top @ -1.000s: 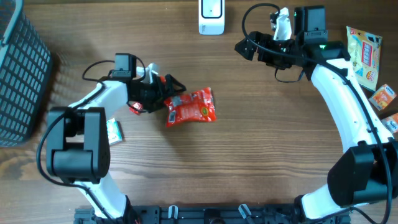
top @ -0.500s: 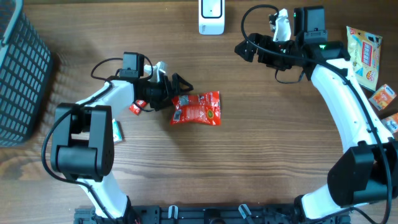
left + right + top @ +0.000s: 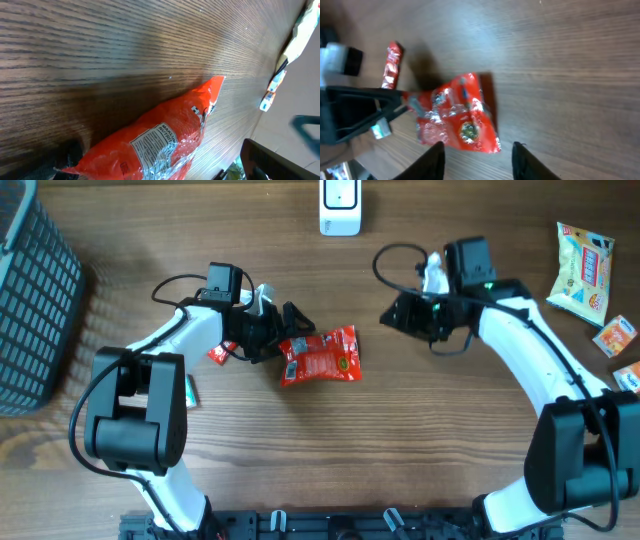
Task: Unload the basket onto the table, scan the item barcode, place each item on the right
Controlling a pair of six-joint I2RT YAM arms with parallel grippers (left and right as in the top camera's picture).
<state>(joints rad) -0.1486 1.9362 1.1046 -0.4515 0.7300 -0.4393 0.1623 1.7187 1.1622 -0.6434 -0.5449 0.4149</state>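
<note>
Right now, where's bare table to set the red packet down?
Bare tabletop: between the white scanner and the red snack packet, and from that packet to the near edge. Crowded: right edge, yellow snack bag plus small packets.

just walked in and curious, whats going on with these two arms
The left claw, open, sits at the left end of a red snack packet lying on the table. The right claw, open and empty, hovers to the packet's right. The white scanner at the table's far edge is untouched; the packet is not yet lifted.
</note>
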